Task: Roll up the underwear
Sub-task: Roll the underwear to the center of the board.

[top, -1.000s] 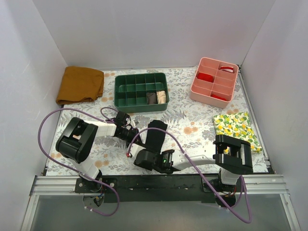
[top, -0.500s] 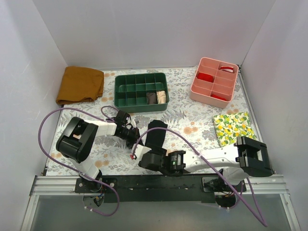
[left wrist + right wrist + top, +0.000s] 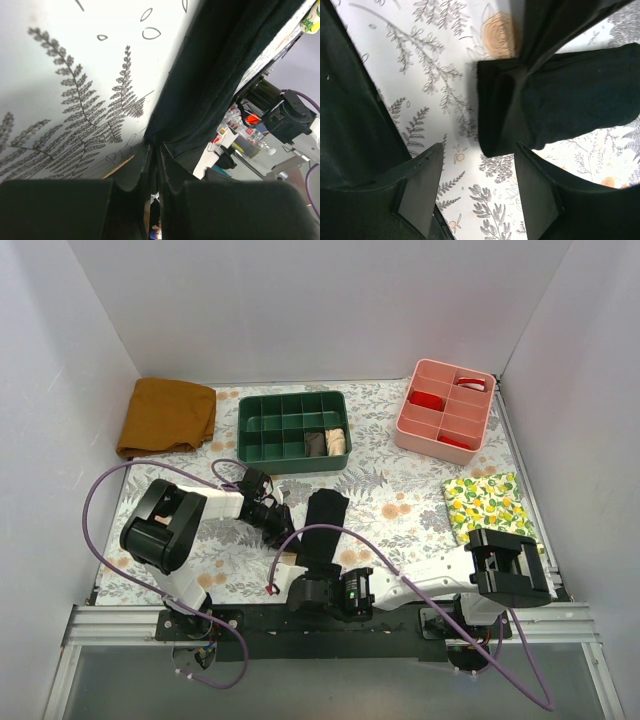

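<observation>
The underwear [image 3: 322,523] lies as a long, narrow black folded strip on the fern-print table top [image 3: 400,502], running from the middle toward the near edge. My left gripper [image 3: 286,527] is low at its left side and shut. In the left wrist view the black underwear [image 3: 220,75] meets the left gripper [image 3: 153,146] at its closed tips, pinched at the edge. My right gripper [image 3: 308,573] sits at the strip's near end. In the right wrist view the right gripper [image 3: 480,197] stands open, with the underwear's [image 3: 565,100] rounded end just beyond its fingertips and nothing between them.
A green compartment tray [image 3: 292,428] stands behind the strip and a pink one [image 3: 447,410] at the back right. A mustard-brown folded cloth [image 3: 167,415] lies at the back left, a lemon-print cloth [image 3: 490,505] at the right. Purple cables [image 3: 100,510] loop beside both arms.
My right arm has drawn back toward the near edge, so its open gripper now sits just short of the strip's near end. The left gripper has stayed where it was, still shut.
</observation>
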